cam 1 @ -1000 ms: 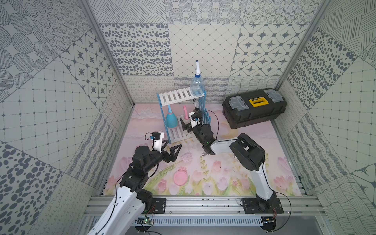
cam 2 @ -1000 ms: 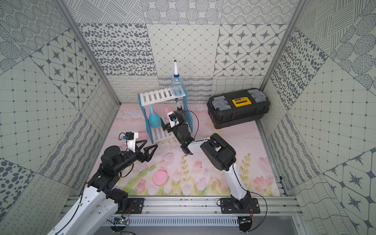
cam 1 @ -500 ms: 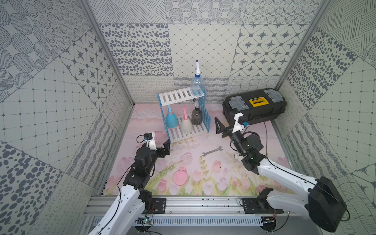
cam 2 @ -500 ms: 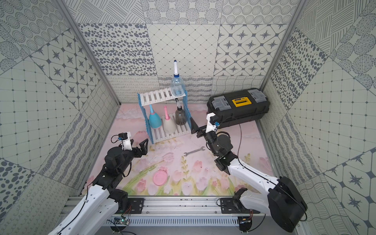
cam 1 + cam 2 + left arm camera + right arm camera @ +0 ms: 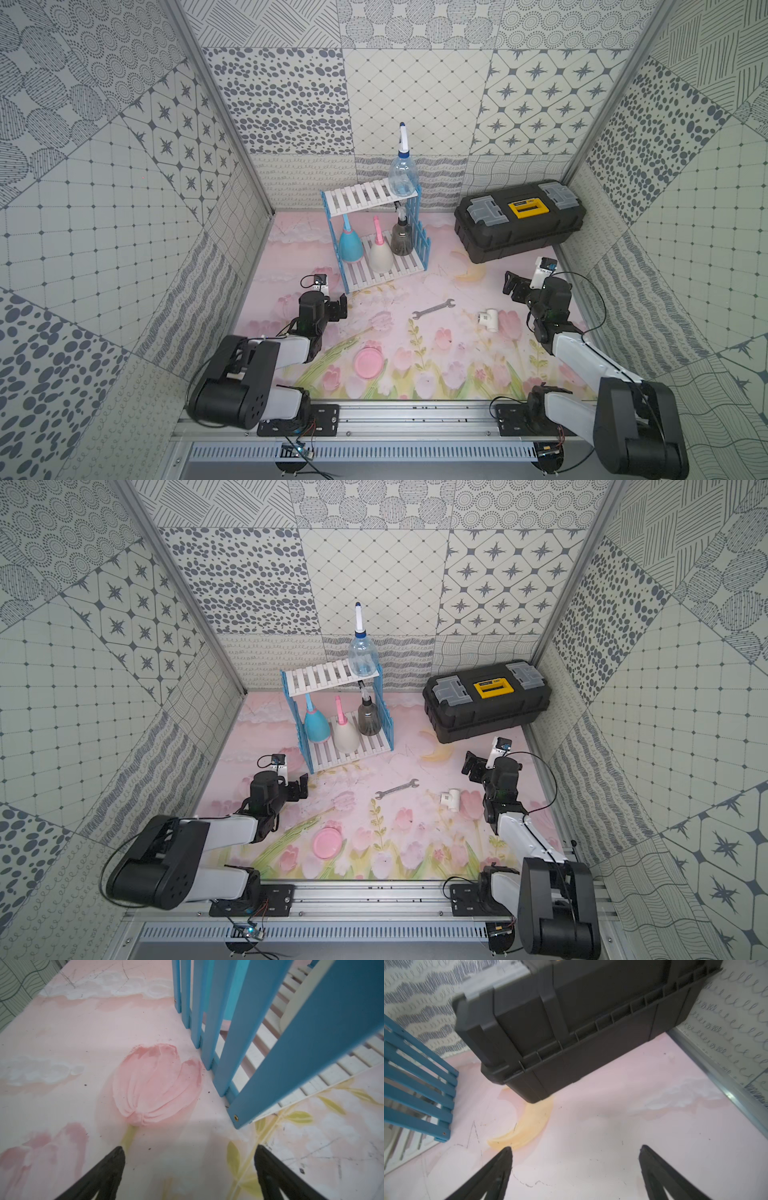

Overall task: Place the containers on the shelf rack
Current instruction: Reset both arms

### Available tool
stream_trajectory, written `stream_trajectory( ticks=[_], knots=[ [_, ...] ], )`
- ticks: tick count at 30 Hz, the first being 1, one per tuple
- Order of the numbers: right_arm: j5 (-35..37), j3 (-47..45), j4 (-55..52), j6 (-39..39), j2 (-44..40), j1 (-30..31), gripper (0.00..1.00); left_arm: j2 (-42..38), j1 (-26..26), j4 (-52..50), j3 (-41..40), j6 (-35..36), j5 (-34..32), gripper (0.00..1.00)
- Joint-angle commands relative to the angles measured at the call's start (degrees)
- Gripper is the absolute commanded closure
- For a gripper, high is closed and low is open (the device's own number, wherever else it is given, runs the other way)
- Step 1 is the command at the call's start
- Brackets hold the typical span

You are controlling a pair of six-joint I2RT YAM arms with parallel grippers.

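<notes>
Rack: the shelf rack [image 5: 357,197] stands upright at the back of the bench [image 5: 457,365], beside a black toolbox [image 5: 519,224].
Top shelf: clear bottle [image 5: 402,178] with a blue collar, at the end nearer the toolbox.
Bottom shelf: teal bottle [image 5: 350,247], cream bottle [image 5: 381,257] and dark bottle [image 5: 401,241] stand upright in a row.
Left gripper [image 5: 188,1149]: spread wide and empty, low by the rack's near corner.
Right gripper [image 5: 575,1148]: spread wide and empty, in front of the toolbox.
Loose on the bench: wrench [image 5: 433,308], white pipe fitting [image 5: 488,319], pink disc [image 5: 368,362].

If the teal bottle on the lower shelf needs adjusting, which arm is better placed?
Probably left: the left gripper, open, sits beside the shelf rack near the teal bottle; the right gripper is by the toolbox.
</notes>
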Motion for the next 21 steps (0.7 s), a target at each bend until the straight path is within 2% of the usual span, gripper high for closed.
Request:
stream_trajectory(
  ticks=[1, 2, 4, 6, 7, 9, 13, 21],
  knots=[
    [-3.76, -3.65, 21.58, -4.59, 6.79, -0.25, 0.03, 4.21, 1.89, 12.58, 2.68, 0.89, 6.79, 0.01],
    [-5.42, -3.89, 24.89, -5.65, 8.86, -0.26, 0.03, 6.38, 2.46, 11.69, 4.86, 1.63, 6.60, 0.01],
    [-8.98, -2.02, 29.35, -6.38, 13.58, -0.25, 0.03, 4.96, 4.00, 4.26, 7.57, -2.81, 4.36, 0.01],
    [-10.30, -1.29, 32.81, -7.99, 21.51, 0.72, 0.03, 6.01, 4.28, 10.90, 6.04, -1.83, 3.79, 0.01],
    [-10.34, -1.79, 38.62, -7.83, 23.27, 1.22, 0.03, 4.89, 4.26, 6.63, 6.70, -2.62, 4.35, 0.01],
    [-7.44, -0.06, 30.02, -8.81, 20.01, 1.55, 0.03, 6.12, 4.09, 8.91, 6.55, -0.84, 5.46, 0.01],
    [-1.82, 2.97, 25.25, -9.72, 21.01, 4.24, 0.03, 5.68, 3.95, 7.82, 6.75, -0.02, 7.93, 0.01],
    [-1.46, 2.65, 26.19, -9.52, 21.26, 4.30, 0.03, 5.87, 4.71, 6.50, 7.47, -0.19, 9.91, 0.01]
  ],
)
